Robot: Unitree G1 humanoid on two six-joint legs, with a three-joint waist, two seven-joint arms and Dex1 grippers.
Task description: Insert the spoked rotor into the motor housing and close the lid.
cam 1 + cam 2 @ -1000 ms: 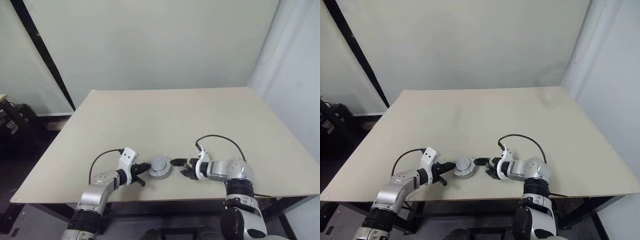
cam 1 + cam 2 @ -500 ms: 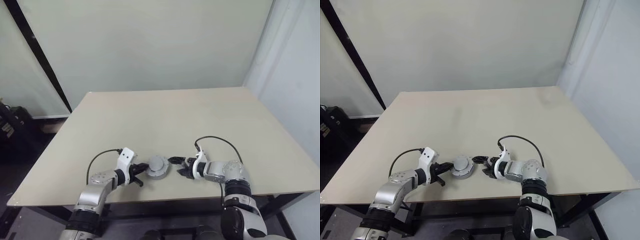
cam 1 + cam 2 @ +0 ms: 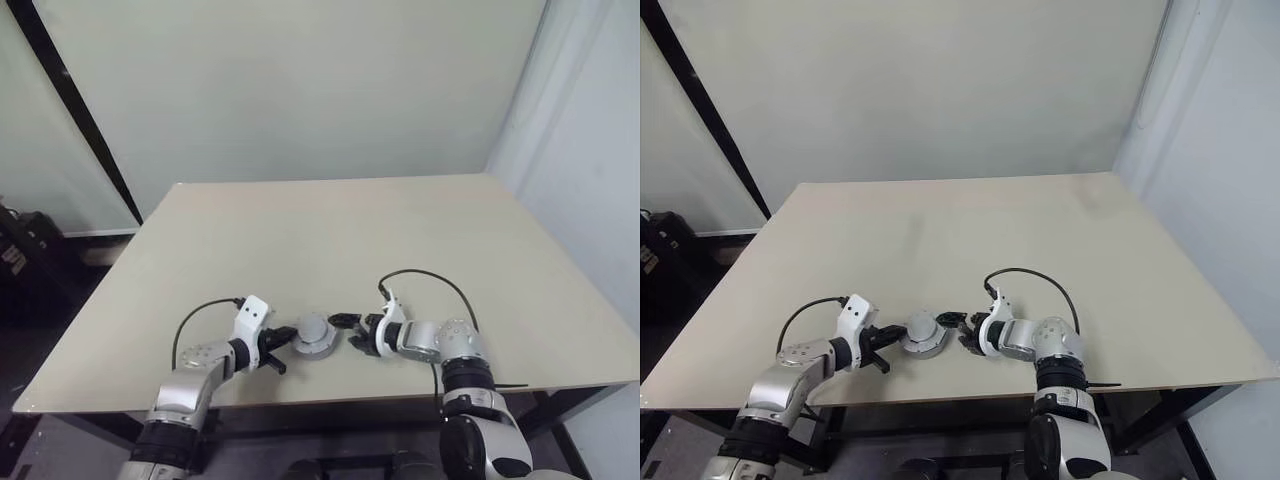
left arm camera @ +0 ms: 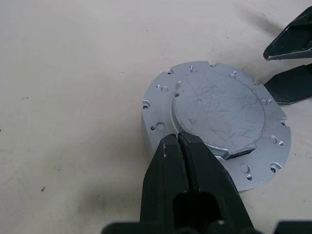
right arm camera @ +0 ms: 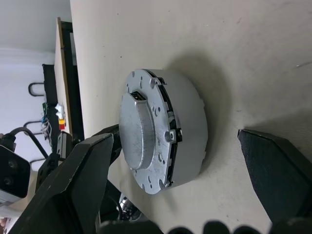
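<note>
1. Beige surface (image 3: 400,240) stands before a pale wall, with a black cable (image 3: 425,275) looping near the right arm.
2. Motor housing (image 5: 187,131) sits near the front edge, the lid (image 4: 219,114) seated on top.
3. Left claw (image 4: 179,141) is closed, its tip touching the lid's rim.
4. Right claw (image 3: 345,329) is spread wide, just beside the housing, holding nothing.
</note>
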